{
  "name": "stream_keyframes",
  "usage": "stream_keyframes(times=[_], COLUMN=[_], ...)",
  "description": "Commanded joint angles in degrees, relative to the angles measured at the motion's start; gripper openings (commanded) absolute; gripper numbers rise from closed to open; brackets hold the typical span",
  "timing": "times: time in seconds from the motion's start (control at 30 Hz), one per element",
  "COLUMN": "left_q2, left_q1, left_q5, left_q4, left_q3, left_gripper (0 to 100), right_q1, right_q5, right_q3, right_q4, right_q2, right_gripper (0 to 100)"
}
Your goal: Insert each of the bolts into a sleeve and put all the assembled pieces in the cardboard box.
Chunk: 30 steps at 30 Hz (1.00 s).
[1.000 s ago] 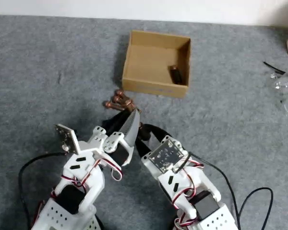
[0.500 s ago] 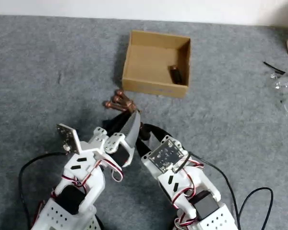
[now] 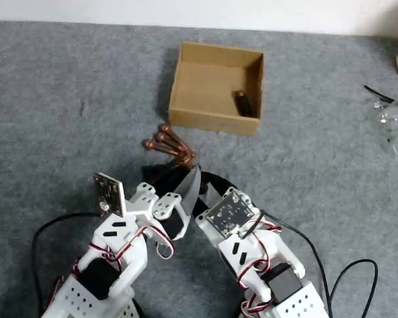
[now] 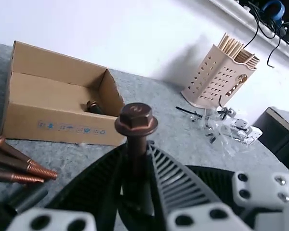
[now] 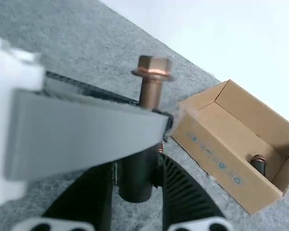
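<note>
From above we see the left end effector [image 3: 190,180] just beside three loose bolts [image 3: 168,142], which lie near the front wall of the cardboard box [image 3: 213,121]. Open grey bench [image 3: 66,99] spreads on both sides. In the left wrist view it clamps one bolt [image 4: 136,126] upright. In the right wrist view the right end effector [image 5: 137,173] grips the sleeve [image 5: 135,185], with that bolt standing in it.
</note>
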Motion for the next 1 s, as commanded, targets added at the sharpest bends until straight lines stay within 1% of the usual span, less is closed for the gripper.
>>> stream_keyframes(times=[0.0, 0.13, 0.3, 0.37, 0.4, 0.53, 0.6, 0.67, 0.8, 0.87, 0.97], left_q2=[0.6, 0.6, 0.6, 0.6, 0.6, 0.6, 0.6, 0.6, 0.6, 0.6, 0.6], left_q1=[1.3, -2.2, -3.1, -3.2, -3.5, -3.6, -5.0, -8.2, -17.5, -21.1, -23.1], left_q5=[-3.4, -3.5, -3.6, -3.8, -3.8, -3.8, -3.5, -2.6, 3.5, 3.9, 3.9], left_q4=[0.5, 0.4, 0.8, 0.9, 0.9, 0.9, 0.5, 0.4, 0.8, 0.8, 0.8], left_q3=[1.1, 1.1, 1.0, 1.0, 0.9, 0.7, 0.6, 0.4, -4.0, -5.4, -5.5], left_gripper=[1, 2, 21, 25, 26, 25, 24, 23, 20, 18, 14], right_q1=[0.7, 0.7, 0.7, 0.7, 0.7, 0.7, 0.7, 0.7, 3.6, 5.1, 5.8], right_q5=[-0.5, -0.5, -0.5, -0.5, -0.4, -0.3, -0.3, -0.3, -0.5, -0.6, -0.6], right_q3=[-3.1, -2.9, -2.9, -2.7, -2.0, 0.1, 0.2, 0.2, 0.5, 1.5, 4.4], right_q4=[-2.3, -2.3, -2.1, -2.0, -2.0, -2.2, -2.2, -2.2, -2.2, -3.1, -7.6], right_q2=[-1.1, -1.1, -1.1, -1.1, -1.1, -1.1, -1.1, -1.1, -1.1, -1.1, -1.1], right_gripper=[0.5, 0.5, 0.5, 0.5, 0.5, 0.5, 0.5, 0.5, 0.5, 0.5, 0.5])
